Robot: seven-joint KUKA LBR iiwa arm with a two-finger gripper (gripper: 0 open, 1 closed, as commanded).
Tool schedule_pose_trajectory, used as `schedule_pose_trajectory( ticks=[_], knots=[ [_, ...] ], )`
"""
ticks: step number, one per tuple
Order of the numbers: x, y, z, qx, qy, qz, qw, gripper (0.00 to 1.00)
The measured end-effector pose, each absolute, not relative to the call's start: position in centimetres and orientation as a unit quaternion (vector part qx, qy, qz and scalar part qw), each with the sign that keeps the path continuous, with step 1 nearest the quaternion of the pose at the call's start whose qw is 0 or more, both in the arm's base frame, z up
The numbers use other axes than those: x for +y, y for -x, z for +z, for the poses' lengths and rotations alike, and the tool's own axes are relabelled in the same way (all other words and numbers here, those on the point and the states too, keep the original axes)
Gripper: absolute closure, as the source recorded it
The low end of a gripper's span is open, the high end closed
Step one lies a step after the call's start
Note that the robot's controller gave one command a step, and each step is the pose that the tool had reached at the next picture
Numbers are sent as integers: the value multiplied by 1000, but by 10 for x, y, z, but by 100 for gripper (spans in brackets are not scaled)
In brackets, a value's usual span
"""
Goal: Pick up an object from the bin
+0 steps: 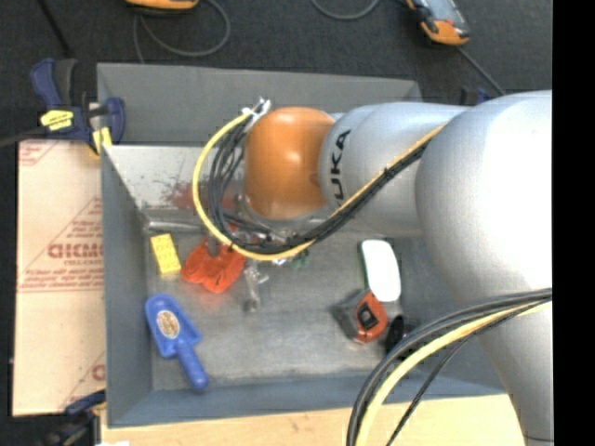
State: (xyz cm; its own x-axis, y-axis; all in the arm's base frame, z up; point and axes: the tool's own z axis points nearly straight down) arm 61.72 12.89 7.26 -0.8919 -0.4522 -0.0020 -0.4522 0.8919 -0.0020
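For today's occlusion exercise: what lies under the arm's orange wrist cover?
Below the cover's edge show an orange crumpled thing, a yellow block left of it, and the gripper pointing down. The bin floor straight beneath it is hidden.

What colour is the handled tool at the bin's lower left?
The tool is blue with a round pale patch on its head; camera view shows it best.

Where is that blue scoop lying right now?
In the camera view, the blue scoop lies in the lower left corner of the bin, just below the yellow block and the crumpled orange thing.
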Motion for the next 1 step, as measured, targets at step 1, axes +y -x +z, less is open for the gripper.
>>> schedule_pose_trajectory(
  ticks=[1],
  knots=[
    [141, -607, 73, 918, 397, 0, 4, 100]
  ],
)
